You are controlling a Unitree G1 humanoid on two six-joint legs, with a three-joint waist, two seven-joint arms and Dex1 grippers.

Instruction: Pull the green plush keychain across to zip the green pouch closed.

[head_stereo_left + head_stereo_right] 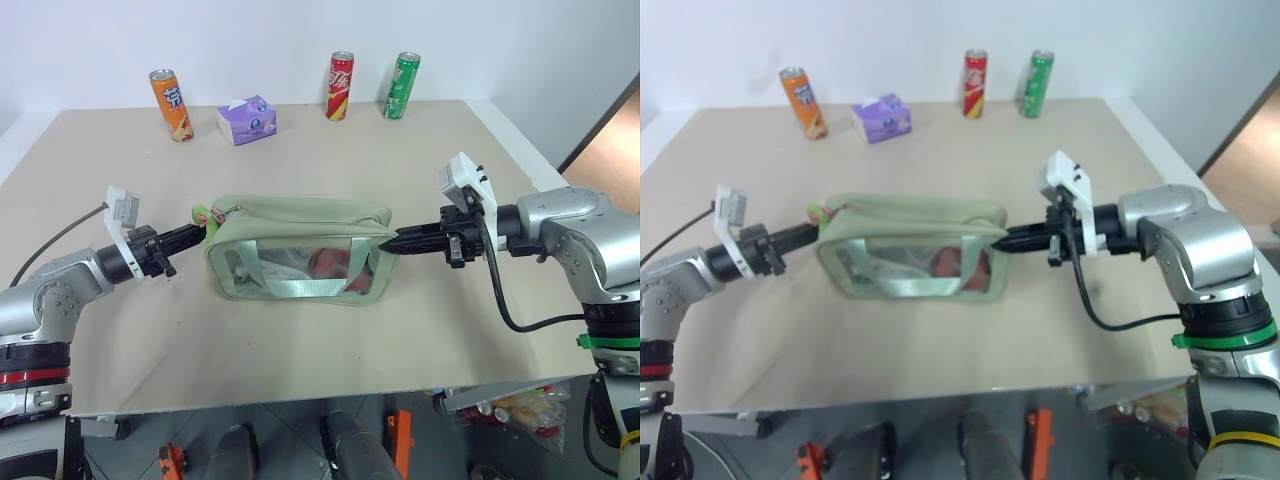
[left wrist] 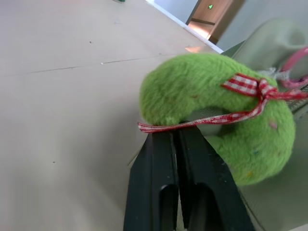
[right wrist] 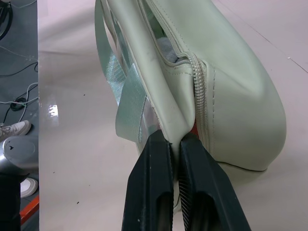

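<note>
The green pouch (image 1: 300, 252) lies in the middle of the table, its clear window facing me and its top zip partly gaping. At its left end hangs the green plush keychain (image 1: 207, 215), a fuzzy lime ring tied with a red checked ribbon (image 2: 250, 86). My left gripper (image 1: 203, 229) comes in level from the left, shut on the keychain; the left wrist view shows its fingertips (image 2: 163, 144) pressed together at the plush's lower edge. My right gripper (image 1: 388, 243) is shut on the pouch's right end seam (image 3: 178, 130), pinching the fabric beside the zip.
Along the table's far edge stand an orange can (image 1: 172, 104), a purple tissue pack (image 1: 247, 119), a red can (image 1: 341, 86) and a green can (image 1: 403, 86). The table's front edge (image 1: 320, 395) runs well below the pouch.
</note>
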